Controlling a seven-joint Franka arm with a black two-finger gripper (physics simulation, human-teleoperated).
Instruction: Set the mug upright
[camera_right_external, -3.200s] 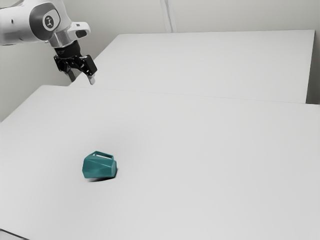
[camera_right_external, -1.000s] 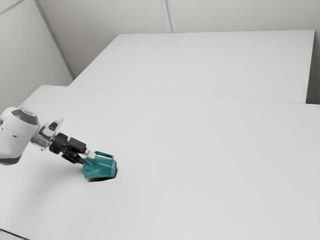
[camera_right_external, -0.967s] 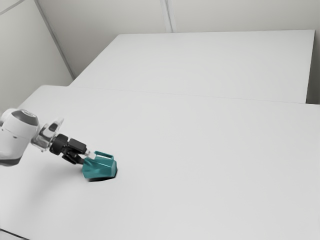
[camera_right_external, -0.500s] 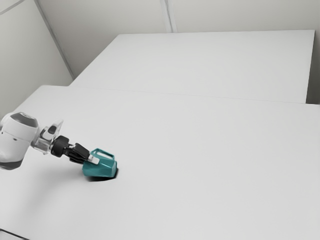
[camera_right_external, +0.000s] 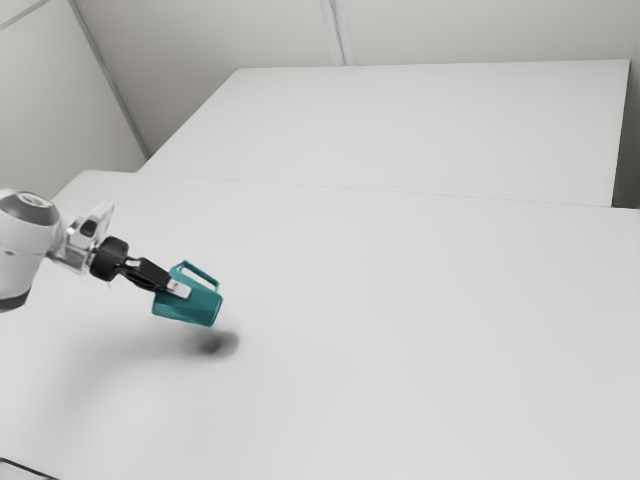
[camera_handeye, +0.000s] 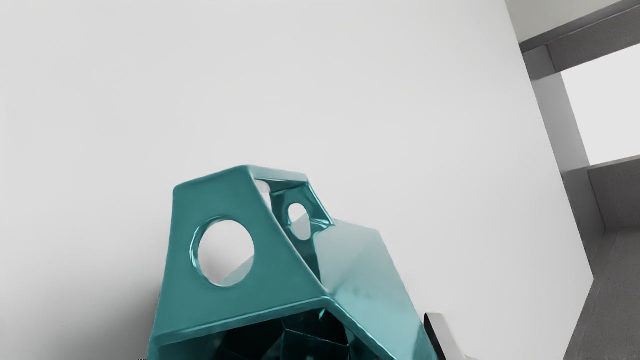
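In the exterior view, the far finger of the claw is hidden by the mug, and the arm is cut off at the exterior view's left. In the wrist view, the mouth of the mug is also cut off, and its inside is quite dark. The claw is holding this mug, tilted, in the air above the white desk, with its shadow below. Behind the desk there is a pale wall.
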